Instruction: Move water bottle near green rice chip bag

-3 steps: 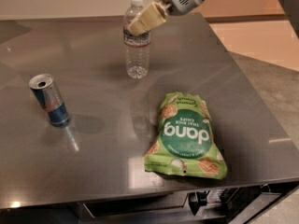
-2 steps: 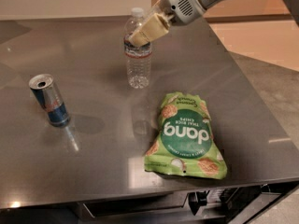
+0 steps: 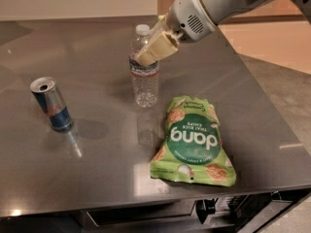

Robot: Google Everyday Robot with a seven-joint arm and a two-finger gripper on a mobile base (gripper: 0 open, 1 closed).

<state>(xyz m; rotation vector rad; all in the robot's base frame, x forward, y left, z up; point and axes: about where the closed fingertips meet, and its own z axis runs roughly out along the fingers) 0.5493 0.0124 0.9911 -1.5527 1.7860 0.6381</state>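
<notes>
The water bottle (image 3: 145,87) is held upright just above the steel table (image 3: 97,174), just left of the top edge of the green rice chip bag (image 3: 192,142). It is clear and ribbed, with a white cap and a dark label band. The bag lies flat near the table's front right, its "dang" circle facing up. My gripper (image 3: 149,52) reaches in from the upper right and is shut on the bottle's upper part, with a cream finger (image 3: 156,48) across the shoulder and label. The far finger is hidden behind the bottle.
A blue-and-silver drink can (image 3: 51,105) stands tilted at the left of the table. The table's front edge runs along the bottom, its right edge past the bag. A tan floor shows at the right.
The gripper has carried the water bottle forward across the table, from farther back to a spot close beside the bag's top edge. The can and the bag have not moved.
</notes>
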